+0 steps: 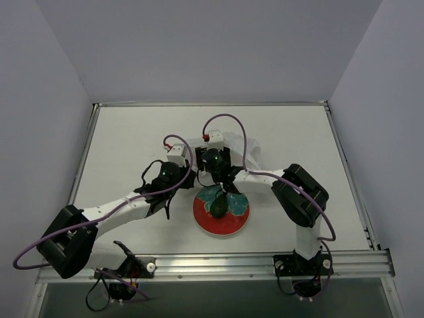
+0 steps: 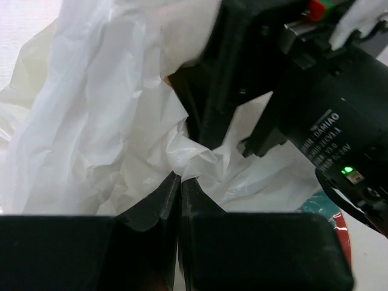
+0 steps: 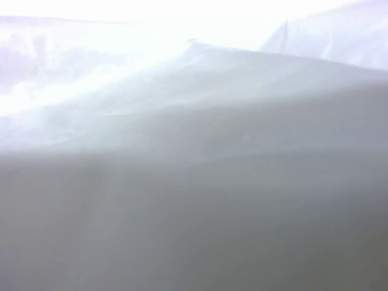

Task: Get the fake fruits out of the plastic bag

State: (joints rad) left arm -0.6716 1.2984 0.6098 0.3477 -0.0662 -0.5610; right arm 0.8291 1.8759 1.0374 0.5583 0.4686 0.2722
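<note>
The plastic bag (image 2: pixel 109 121) is a crumpled white film; in the top view only its edge (image 1: pixel 246 150) shows behind the two wrists. My left gripper (image 2: pixel 179 177) is shut on a fold of the bag; it also shows in the top view (image 1: pixel 179 154). My right gripper (image 1: pixel 212 146) is beside it, pushed into the bag, and its dark fingers (image 2: pixel 209 103) reach into the film. Film fills the right wrist view (image 3: pixel 194 151) and hides the jaws. One dark green oval fruit (image 1: pixel 218 208) lies on the plate. The other fruits are hidden.
The red-and-teal plate (image 1: pixel 235 224) lies just in front of both grippers; its edge shows in the left wrist view (image 2: pixel 330 206). Purple cables (image 1: pixel 228 118) loop above the wrists. The right arm's black body (image 2: pixel 321 121) is close to my left gripper.
</note>
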